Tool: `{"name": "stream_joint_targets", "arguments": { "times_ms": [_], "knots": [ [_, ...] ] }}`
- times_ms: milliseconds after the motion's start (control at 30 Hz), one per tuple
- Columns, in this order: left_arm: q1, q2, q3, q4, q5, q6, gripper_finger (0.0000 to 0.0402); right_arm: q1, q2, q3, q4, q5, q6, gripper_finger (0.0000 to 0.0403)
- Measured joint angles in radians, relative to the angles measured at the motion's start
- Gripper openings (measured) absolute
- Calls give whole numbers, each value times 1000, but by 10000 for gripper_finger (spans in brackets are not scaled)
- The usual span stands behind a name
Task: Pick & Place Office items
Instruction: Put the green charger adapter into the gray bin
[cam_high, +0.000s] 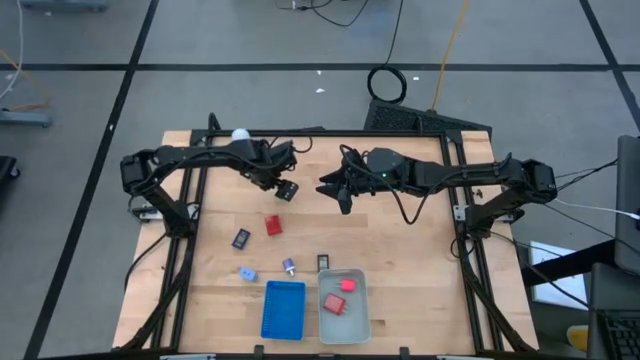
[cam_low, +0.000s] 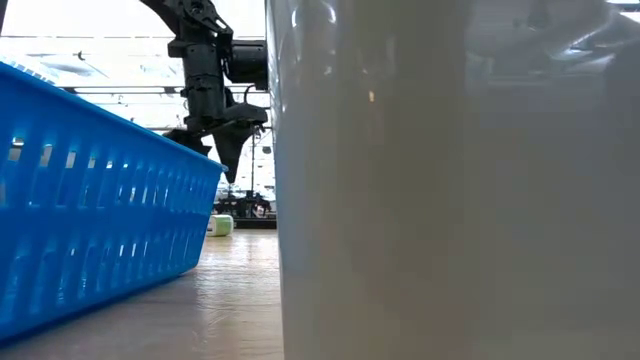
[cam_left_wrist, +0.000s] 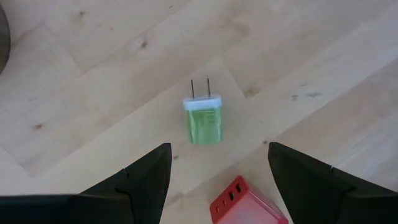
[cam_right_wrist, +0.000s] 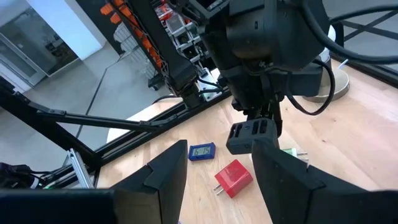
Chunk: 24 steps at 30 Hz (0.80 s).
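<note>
Two dark fingers of the left hand (cam_left_wrist: 214, 180) are seen spread apart and empty, hung over the table (cam_left_wrist: 93, 74) with the green plug adapter (cam_left_wrist: 204, 119) framed in the gap between them. The adapter is laid flat, its prongs pointed straight away from the hand, so its long axis is lined up with the gap rather than across it. A red charger block (cam_left_wrist: 245, 204) is found just beside the adapter, nearer the fingers. The left hand is judged much the nearer; a straight descent should suffice. The right hand (cam_high: 340, 190) is held above mid-table, partly open and empty, well apart from the trays.
</note>
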Motion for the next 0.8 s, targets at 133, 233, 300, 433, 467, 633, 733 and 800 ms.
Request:
{"name": "stream_joint_targets", "arguments": {
  "times_ms": [133,233,300,433,467,633,733,800],
  "knots": [
    [3,-1,-19,21,-19,1,271,0,0,0,0,0,0,171],
    [7,0,-44,49,-32,-1,271,0,0,0,0,0,0,171],
    [14,0,-54,51,-25,0,271,0,0,0,0,0,0,171],
    [17,0,-70,70,-24,0,271,0,0,0,0,0,0,171],
    [16,0,-71,70,-24,2,271,0,0,0,0,0,0,171],
    [17,0,-71,82,-25,4,271,0,0,0,0,0,0,171],
    [18,0,-71,86,-32,4,271,0,0,0,0,0,0,171],
    [20,0,-71,86,-37,6,271,0,0,0,0,0,0,171]
  ]
}}
